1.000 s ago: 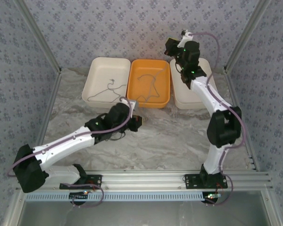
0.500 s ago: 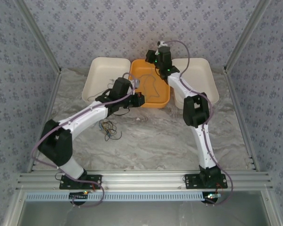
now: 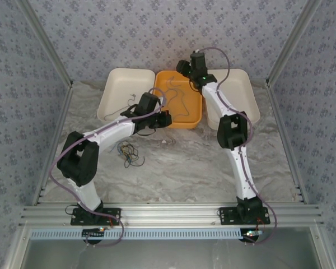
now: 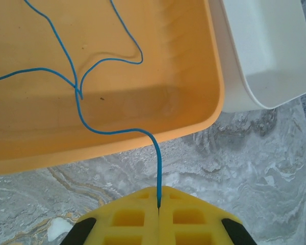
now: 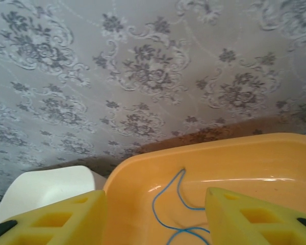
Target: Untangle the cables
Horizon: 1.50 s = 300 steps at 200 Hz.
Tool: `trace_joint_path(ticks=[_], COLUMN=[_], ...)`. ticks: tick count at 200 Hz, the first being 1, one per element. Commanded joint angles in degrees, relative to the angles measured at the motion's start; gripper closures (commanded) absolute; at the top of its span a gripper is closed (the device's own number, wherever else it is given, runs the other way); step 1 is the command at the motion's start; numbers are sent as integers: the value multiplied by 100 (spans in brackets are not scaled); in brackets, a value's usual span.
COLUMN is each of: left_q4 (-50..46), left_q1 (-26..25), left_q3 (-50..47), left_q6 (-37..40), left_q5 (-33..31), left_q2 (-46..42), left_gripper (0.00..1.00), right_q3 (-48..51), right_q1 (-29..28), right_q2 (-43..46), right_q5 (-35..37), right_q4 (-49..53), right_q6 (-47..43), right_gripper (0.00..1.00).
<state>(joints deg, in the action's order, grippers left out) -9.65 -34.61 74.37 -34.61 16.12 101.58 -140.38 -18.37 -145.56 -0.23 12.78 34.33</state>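
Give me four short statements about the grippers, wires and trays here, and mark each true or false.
1. The left gripper is shut on the blue wire. True.
2. The right gripper is clamped on that wire. False: its fingers stand open above the orange tray.
3. The blue wire crosses the orange tray's rim on its way to the left gripper. True.
4. The loose wire bundle lies in the right white tray. False: it lies on the marble table, beside the left arm.
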Motion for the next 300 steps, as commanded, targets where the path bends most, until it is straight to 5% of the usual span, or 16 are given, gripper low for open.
trace_joint_path(ticks=[1, 78, 89, 105, 120, 182, 230, 261, 300], left_q4=[66, -645, -714, -799, -829, -1263, -2460, -2778, -2126], left_q1=[7, -7, -8, -9, -36, -107, 247, 911, 1581], left_q3=[511, 1600, 1664, 1801, 1812, 1610, -131, -1913, -3585], left_q6=[-102, -54, -68, -79, -106, -342, -1284, -2189, -2728], left_q5=[103, -367, -366, -235, -275, -1200, -2523, -2139, -1435], left_q2=[191, 933, 1028, 1152, 1059, -300, -2447, -3621, -4373], left_gripper=[100, 100, 94, 64, 53, 45, 32, 31, 32], right_q3=[587, 4304, 4706, 5244, 5745, 7459, 8627, 9421, 9388], right_q1=[-28, 11, 13, 10, -17, -591, -2136, -3532, -4840], right_q2=[920, 4141, 4514, 5025, 5588, 7945, 9247, 9009, 7274], right_q5=[119, 343, 371, 391, 390, 887, 1740, 2057, 1497], right_q4=[11, -1101, -1092, -1005, -938, -490, -5, -309, -1256], right_q6=[-230, -382, -378, -344, -305, -381, -678, -157, 281], right_gripper=[46, 45, 46, 45, 45, 45, 46, 49, 51])
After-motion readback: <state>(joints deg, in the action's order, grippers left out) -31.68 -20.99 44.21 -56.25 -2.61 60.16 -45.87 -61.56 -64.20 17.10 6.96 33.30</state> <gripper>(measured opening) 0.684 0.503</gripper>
